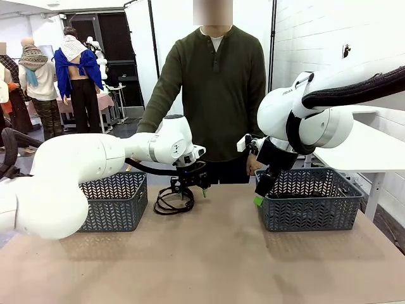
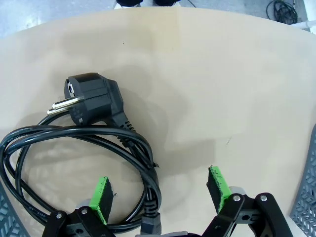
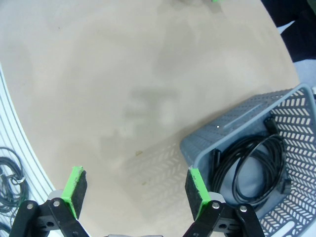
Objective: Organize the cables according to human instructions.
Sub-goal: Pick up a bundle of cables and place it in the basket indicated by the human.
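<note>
two grey baskets (image 1: 114, 202) stand apart on the brown table (image 1: 209, 259). one coiled cable (image 2: 74, 148) lies between them under the left gripper (image 2: 160, 192), jaws wide; another cable (image 3: 256, 168) lies in the right basket (image 3: 247, 163), right gripper (image 3: 133, 192) wide, empty.

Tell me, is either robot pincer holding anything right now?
No. The left pincer stands open above the coiled black rubber power cord on the table; the right pincer hangs open and empty.
</note>
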`<state>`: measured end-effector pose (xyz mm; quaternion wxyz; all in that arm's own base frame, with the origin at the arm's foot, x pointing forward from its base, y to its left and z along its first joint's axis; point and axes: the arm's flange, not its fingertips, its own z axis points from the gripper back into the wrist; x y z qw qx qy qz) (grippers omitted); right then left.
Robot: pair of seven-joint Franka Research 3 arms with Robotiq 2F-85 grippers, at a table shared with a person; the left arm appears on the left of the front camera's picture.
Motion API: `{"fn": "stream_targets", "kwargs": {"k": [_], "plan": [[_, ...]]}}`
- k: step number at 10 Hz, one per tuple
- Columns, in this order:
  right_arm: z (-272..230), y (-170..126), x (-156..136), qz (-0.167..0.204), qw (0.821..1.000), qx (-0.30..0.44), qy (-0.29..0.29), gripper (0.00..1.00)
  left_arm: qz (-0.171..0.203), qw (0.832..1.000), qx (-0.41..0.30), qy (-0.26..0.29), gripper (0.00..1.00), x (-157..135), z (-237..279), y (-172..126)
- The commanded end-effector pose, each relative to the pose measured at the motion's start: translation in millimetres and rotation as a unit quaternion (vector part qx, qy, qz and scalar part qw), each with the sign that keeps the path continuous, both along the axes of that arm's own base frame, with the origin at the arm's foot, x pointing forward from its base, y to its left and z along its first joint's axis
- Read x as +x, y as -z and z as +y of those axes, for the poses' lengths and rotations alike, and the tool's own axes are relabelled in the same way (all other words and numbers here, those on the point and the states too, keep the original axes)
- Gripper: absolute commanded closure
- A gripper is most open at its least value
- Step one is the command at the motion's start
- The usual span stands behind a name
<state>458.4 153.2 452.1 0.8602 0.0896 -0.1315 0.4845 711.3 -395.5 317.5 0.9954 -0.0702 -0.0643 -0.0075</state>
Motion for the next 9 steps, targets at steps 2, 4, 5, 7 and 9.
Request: {"fn": "stream_targets", "kwargs": {"k": [2, 4, 5, 7, 9], "plan": [[0.1, -0.2, 0.7, -0.002, 1.000, -0.003, 0.001, 0.00, 0.001, 1.000, 0.011, -0.004, 0.00, 18.1, -12.7, -4.9], [0.1, -0.2, 0.7, -0.002, 1.000, -0.003, 0.001, 0.00, 0.006, 1.000, 0.015, -0.009, 0.00, 16.6, -16.8, -0.4], [0.1, -0.2, 0.7, -0.002, 1.000, -0.003, 0.001, 0.00, 0.008, 1.000, 0.020, -0.008, 0.00, 15.9, -19.3, 1.6], [0.1, -0.2, 0.7, -0.002, 1.000, -0.003, 0.001, 0.00, 0.009, 1.000, 0.025, -0.009, 0.00, 14.3, -22.5, 6.4], [0.1, -0.2, 0.7, -0.002, 1.000, -0.003, 0.001, 0.00, 0.017, 0.999, 0.034, -0.016, 0.00, 12.1, -25.0, 9.0]]}}
